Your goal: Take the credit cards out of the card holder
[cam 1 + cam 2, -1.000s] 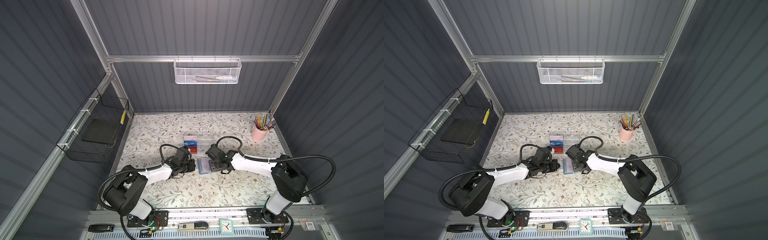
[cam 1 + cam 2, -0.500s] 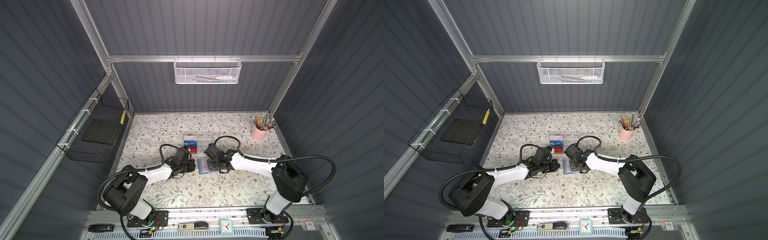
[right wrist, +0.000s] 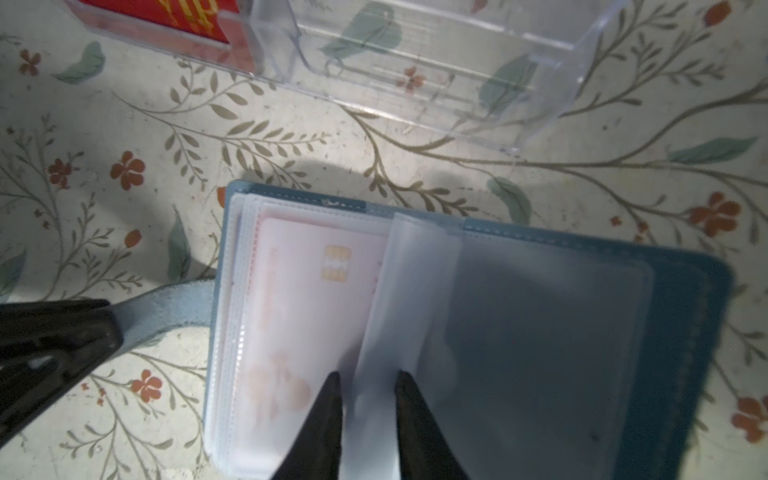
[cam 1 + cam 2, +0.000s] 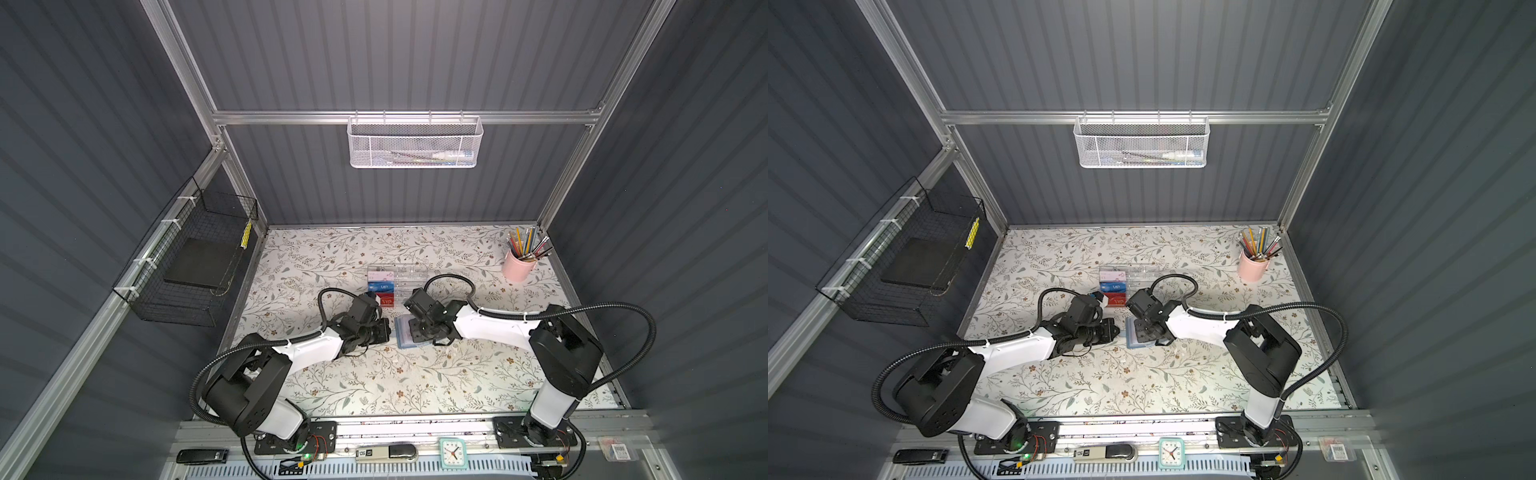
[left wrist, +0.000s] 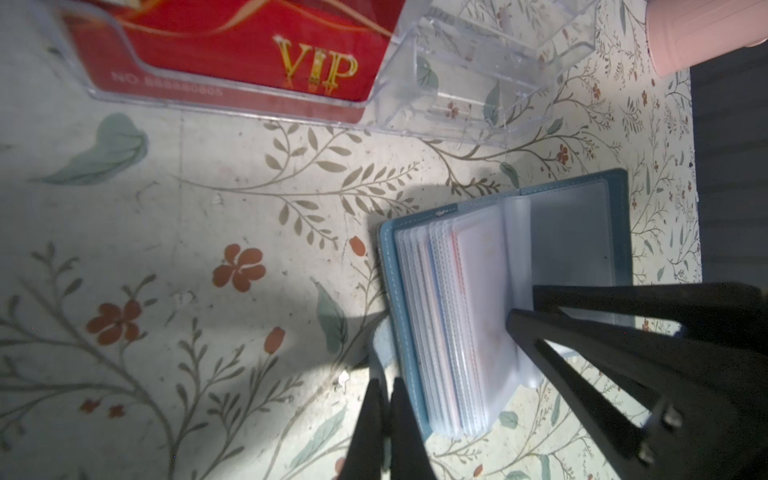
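The slate-blue card holder (image 4: 404,337) (image 4: 1133,337) (image 3: 685,332) lies open on the floral table, mid-front. My left gripper (image 4: 387,332) (image 5: 384,386) is shut on its pale strap (image 3: 166,307) at the left side. My right gripper (image 4: 417,332) (image 3: 366,374) hovers over the open pages. Its jaws stand a narrow way apart with one see-through sleeve (image 3: 415,270) raised between them. A pink-white chip card (image 3: 299,299) shows through the top sleeve of the left stack. One bright blue credit card (image 4: 380,286) lies in the clear box.
The clear acrylic box (image 4: 409,276) (image 5: 478,83) stands just behind the holder, with a red VIP card (image 4: 386,300) (image 5: 249,50) in it. A pink pencil cup (image 4: 517,266) stands at the back right. A black wire basket (image 4: 195,257) hangs on the left wall.
My right gripper's jaws have narrowed round the raised sleeve, and the gripper has edged a little to the left. The left gripper has kept its hold on the strap.
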### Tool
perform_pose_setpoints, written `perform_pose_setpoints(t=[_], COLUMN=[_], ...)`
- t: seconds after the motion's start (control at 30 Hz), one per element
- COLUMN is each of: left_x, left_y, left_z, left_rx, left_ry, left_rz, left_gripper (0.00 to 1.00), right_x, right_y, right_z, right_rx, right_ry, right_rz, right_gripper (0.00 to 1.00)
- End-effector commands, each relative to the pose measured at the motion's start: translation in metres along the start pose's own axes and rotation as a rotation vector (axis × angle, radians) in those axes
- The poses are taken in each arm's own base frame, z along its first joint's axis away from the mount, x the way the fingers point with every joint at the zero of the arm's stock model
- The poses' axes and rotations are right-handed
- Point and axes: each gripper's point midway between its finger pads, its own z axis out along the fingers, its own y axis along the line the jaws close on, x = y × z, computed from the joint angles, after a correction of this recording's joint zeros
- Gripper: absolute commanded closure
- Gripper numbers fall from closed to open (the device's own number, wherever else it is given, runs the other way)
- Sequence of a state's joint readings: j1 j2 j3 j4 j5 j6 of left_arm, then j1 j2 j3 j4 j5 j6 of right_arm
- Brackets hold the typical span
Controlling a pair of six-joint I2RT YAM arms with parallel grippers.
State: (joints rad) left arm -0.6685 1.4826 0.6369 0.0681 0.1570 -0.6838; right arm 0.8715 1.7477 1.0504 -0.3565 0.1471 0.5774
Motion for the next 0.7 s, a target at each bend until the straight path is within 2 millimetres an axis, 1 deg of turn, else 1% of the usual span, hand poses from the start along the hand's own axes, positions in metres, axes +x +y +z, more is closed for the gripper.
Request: perform_pose_setpoints(t=[0.0, 0.13, 0.27, 0.37, 0.47, 0.67], left_x=[0.005, 0.005, 0.006, 0.006, 0.006, 0.007], left_y=[0.006, 0.006, 0.005, 0.006, 0.006, 0.007], left_z=[-0.003, -0.002, -0.002, -0.003, -0.004, -0.004], left_rx=[-0.010, -0.008, -0.005, -0.008, -0.008, -0.010], left_ry=[0.012, 0.012, 0.014, 0.012, 0.010, 0.013], left_rz=[0.012, 0.012, 0.011, 0.011, 0.011, 0.011], left_gripper=[1.00, 1.00, 1.00, 1.00, 1.00, 1.00], right_x=[-0.003, -0.008, -0.009, -0.009, -0.009, -0.002], right_y=[0.008, 0.015, 0.013, 0.007, -0.001, -0.021], right_z=[-0.009, -0.022, -0.027, -0.030, -0.033, -0.032], right_rx=[-0.053, -0.112, -0.110, -0.095, -0.067, -0.036], right_ry=[-0.021, -0.047, -0.056, -0.062, -0.069, -0.056], right_rz=[0.013, 0.019, 0.017, 0.022, 0.025, 0.062], right_gripper=[0.80, 0.81, 0.81, 0.78, 0.71, 0.67])
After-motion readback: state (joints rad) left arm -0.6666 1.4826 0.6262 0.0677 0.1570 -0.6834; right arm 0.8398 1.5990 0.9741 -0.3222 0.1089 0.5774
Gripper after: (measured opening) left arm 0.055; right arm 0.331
